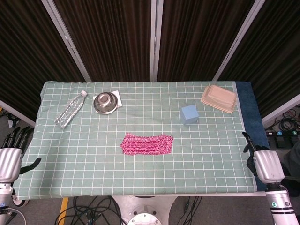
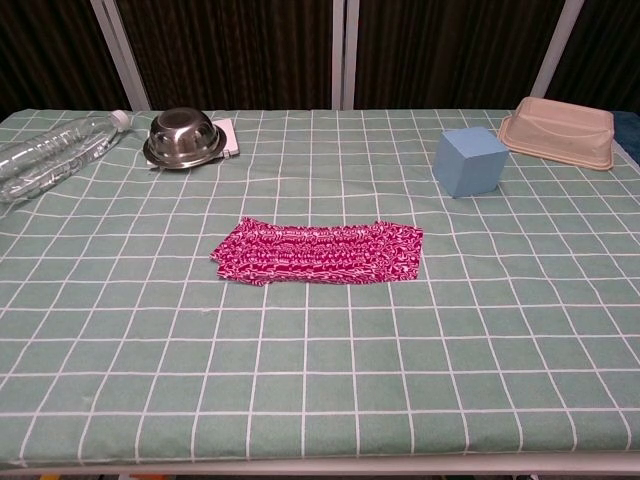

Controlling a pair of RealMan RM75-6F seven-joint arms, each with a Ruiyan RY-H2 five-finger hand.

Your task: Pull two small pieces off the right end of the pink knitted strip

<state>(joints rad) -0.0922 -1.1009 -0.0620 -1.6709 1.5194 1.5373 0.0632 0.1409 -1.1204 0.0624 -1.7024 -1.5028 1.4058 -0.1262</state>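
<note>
Pink strip [image 1: 146,144] lies flat mid-worktop [image 1: 211,154], untouched w/ right end clear to grab (judgement); left robot hand [image 1: 9,161] spread & empty, right robot hand [image 1: 265,165] unclear.

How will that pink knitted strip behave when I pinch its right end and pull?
The pink knitted strip lies flat and ribbed on the checked cloth, so it is probably soft and floppy and may stretch before anything comes off. It looks light, with neither hand on it, so the whole strip may slide; the left end likely needs holding.
</note>
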